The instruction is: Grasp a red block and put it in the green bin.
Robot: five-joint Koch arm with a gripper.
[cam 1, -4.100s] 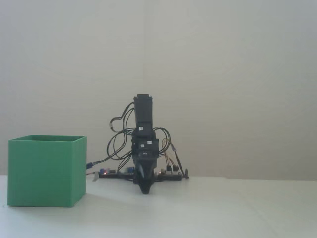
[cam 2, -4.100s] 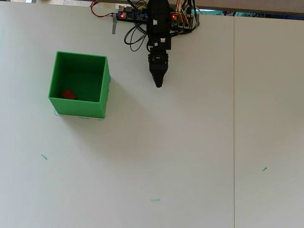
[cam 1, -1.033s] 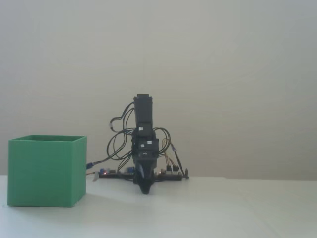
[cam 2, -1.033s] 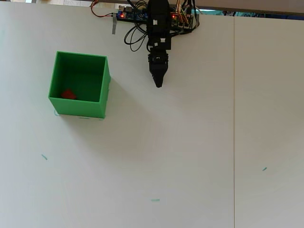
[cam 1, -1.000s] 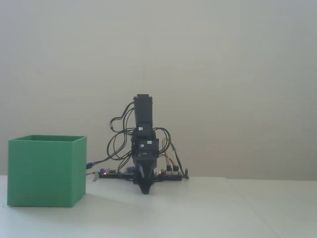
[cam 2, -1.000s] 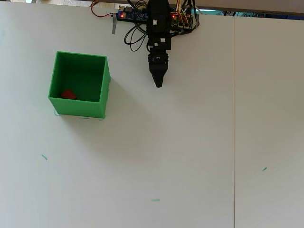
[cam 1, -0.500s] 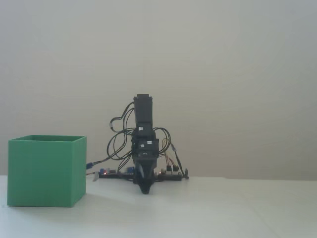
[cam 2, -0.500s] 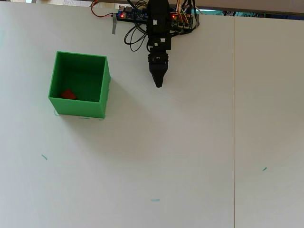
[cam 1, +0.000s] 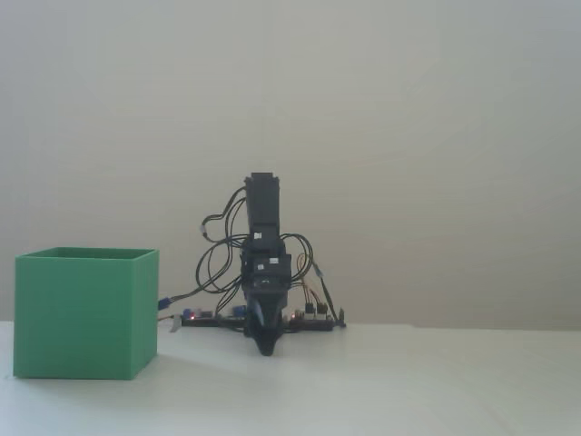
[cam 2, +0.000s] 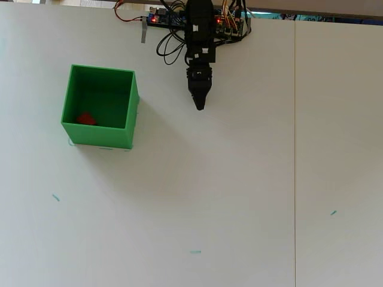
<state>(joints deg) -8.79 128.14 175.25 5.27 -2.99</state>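
The green bin stands at the left of the table, and the fixed view shows it as a tall green box. Inside it, in the near left corner, lies the red block; the bin's wall hides the block in the fixed view. My gripper is folded down near the arm's base, to the right of the bin and apart from it. Its jaws meet in one point with nothing between them, and in the fixed view the gripper points down at the table.
The arm's base with its controller board and wires sits at the table's far edge. A seam runs down the white table on the right. Small green marks dot the near part.
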